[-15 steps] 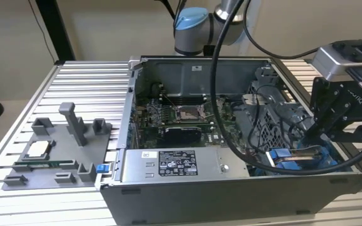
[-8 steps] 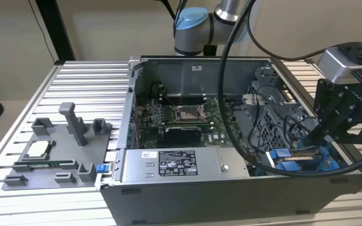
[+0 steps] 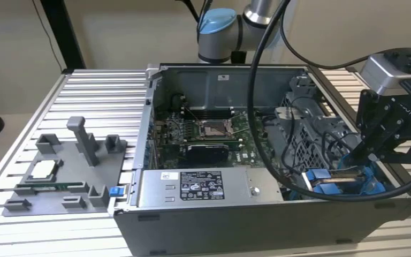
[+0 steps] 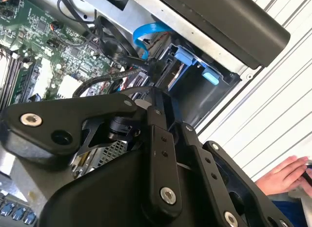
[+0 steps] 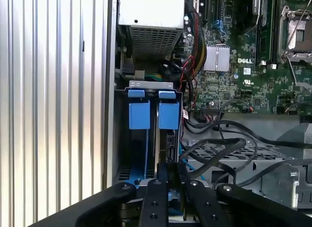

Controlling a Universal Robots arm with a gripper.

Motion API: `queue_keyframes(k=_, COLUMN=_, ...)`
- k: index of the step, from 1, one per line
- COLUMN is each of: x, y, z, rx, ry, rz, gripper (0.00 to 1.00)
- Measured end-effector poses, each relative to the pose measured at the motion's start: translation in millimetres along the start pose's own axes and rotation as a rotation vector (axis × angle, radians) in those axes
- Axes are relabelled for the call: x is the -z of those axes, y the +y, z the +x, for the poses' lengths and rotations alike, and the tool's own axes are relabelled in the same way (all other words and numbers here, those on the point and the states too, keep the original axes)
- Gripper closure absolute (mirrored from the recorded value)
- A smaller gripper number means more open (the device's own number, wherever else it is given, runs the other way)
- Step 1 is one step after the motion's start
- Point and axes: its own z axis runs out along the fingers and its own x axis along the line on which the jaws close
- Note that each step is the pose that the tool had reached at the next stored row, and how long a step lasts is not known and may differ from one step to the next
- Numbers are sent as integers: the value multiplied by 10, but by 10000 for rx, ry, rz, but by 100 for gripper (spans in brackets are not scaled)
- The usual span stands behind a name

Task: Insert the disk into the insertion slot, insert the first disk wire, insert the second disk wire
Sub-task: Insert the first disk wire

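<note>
In the exterior view an open computer case [image 3: 227,214] stands on a ribbed metal table [image 3: 98,96], with a grey tray [image 3: 55,176] of small parts beside it at the exterior view's left. The gripper [image 3: 359,160] reaches down into the case's front corner at the exterior view's right, just above the blue frame of the disk [image 3: 334,181]. A grey power-supply box [image 3: 191,187] lies along the case's front edge, the green motherboard [image 3: 205,134] lies behind it, and a thick black cable [image 3: 263,107] loops down across the case. In the first wrist view the disk [image 5: 140,114] sits inside the insertion slot [image 5: 151,84], its two blue tabs side by side, and black wires [image 5: 219,144] run just beside the bay. The gripper [image 5: 169,171] hangs over the slot's near end; its fingers are closed together, but whether it has hold of anything cannot be told. In the second wrist view a blue flat cable [image 4: 151,31] curls above the slot [image 4: 195,90], near the gripper [image 4: 156,102], and a person's hand [image 4: 287,173] rests on the table well apart from the case.
</note>
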Motion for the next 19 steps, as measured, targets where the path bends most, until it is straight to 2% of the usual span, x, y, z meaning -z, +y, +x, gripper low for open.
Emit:
queue_keyframes(k=3, x=0, y=-6, z=0, rx=0, ry=2, rz=-31, gripper=100)
queue_keyframes(k=6, x=-2, y=-24, z=1, rx=-9, ry=-1, rz=-109, gripper=100)
queue_keyframes(k=12, x=-17, y=-94, z=2, rx=-35, ry=-7, rz=-424, gripper=100)
queue_keyframes(k=19, x=-115, y=-118, z=10, rx=-35, ry=-7, rz=-447, gripper=100)
